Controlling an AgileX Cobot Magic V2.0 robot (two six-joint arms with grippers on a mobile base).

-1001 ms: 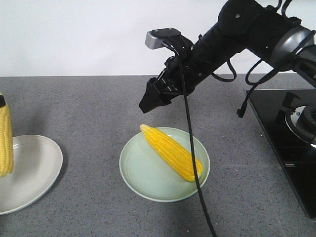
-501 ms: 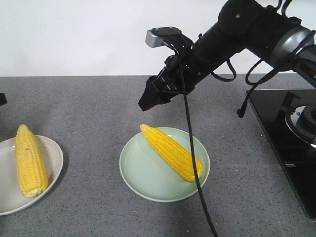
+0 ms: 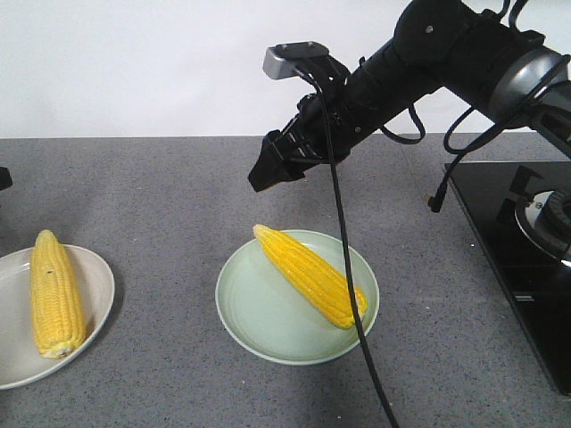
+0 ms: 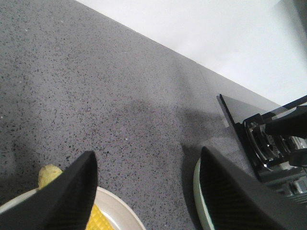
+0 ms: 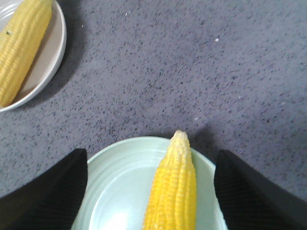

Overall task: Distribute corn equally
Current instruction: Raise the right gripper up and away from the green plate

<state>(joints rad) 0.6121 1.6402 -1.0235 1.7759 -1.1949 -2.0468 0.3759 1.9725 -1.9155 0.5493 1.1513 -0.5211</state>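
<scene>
I see one cob (image 3: 311, 275) on the green plate (image 3: 254, 323) and one cob (image 3: 53, 292) on the white plate (image 3: 96, 283) at 9 o'clock (equal share, I judge). Both claws, right gripper (image 5: 151, 191) and left gripper (image 4: 148, 191), are spread and hold nothing.

Kitchen setting: a speckled grey stone countertop (image 3: 161, 187) against a plain white wall (image 3: 134, 62), with a black glass gas hob (image 3: 522, 259) set into it, to the right of and below the right gripper (image 3: 268, 169)
</scene>
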